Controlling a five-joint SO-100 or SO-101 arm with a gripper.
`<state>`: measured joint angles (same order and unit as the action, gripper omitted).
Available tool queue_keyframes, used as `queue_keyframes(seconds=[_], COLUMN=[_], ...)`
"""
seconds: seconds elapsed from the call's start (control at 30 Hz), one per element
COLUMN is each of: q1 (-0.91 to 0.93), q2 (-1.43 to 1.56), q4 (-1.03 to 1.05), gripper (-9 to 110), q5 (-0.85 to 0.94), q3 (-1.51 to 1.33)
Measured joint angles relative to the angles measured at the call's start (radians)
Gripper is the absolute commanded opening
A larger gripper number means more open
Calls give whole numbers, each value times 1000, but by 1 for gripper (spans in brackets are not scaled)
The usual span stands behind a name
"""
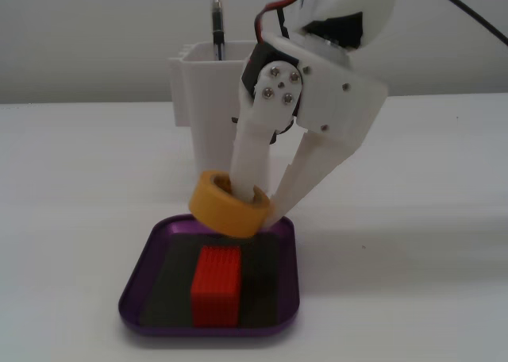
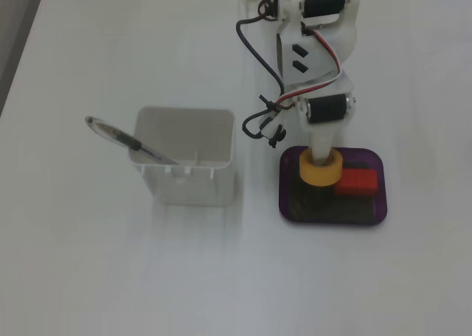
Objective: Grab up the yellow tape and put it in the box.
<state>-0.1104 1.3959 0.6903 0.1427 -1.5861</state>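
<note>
The gripper (image 1: 255, 206) grasps the yellow tape (image 1: 226, 204), one finger (image 1: 252, 152) through the ring's hole and the other outside its wall, holding it tilted with its opening facing up and toward the arm, above the back edge of the purple tray (image 1: 135, 286). In the top-down fixed view the tape (image 2: 320, 167) hides part of the tray (image 2: 372, 211) beside the red block (image 2: 356, 181). The pen (image 2: 125, 139) leans on the box's (image 2: 186, 180) rim on a plain white worktop (image 2: 110, 277); the arm's upper part is cut off.
</note>
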Motion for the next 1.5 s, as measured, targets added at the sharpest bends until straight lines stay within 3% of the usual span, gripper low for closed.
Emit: queue_keyframes(seconds=[0.23,1.07,1.5], q1=[66,9,18], q2=[-14,-34,-34], q4=[0,0,9], gripper=[0,0,18], q5=[0,0,0], q3=[0,0,0])
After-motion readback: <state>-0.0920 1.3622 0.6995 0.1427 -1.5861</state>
